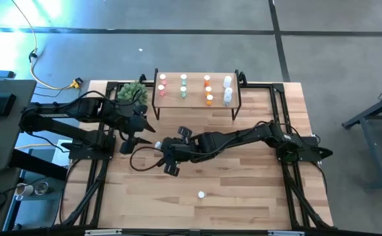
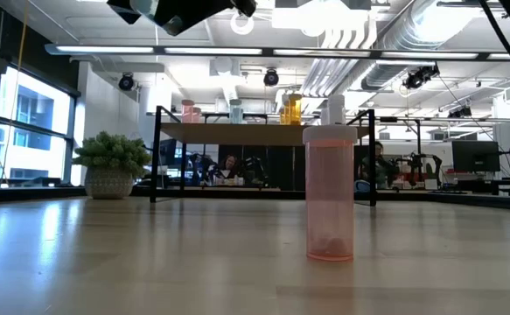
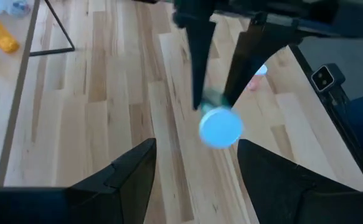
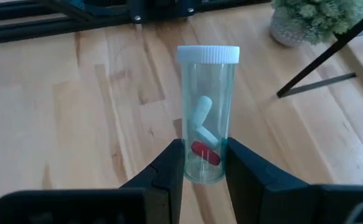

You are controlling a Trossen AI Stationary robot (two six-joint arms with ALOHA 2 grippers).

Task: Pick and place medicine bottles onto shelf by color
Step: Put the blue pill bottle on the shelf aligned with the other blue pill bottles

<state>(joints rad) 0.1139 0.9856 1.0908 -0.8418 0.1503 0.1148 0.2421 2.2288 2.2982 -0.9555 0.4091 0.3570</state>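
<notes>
Shelf (image 1: 197, 92): stands at the table's far edge; its top carries rows of bottles (image 1: 208, 90), and open room shows beneath it between thin black legs.

Potted plant (image 1: 132, 92): just beside the shelf's left end, blocking that corner.

Left gripper (image 1: 126, 145) and right gripper (image 1: 159, 145): close together mid-table, left of centre; the right one holds a green bottle (image 4: 204, 138), crowding the way between them.

Pink bottle (image 1: 202, 195): upright, alone on the near boards, well apart from both arms.

Tabletop (image 1: 243, 190): bare boards around that bottle and on the near right.
</notes>
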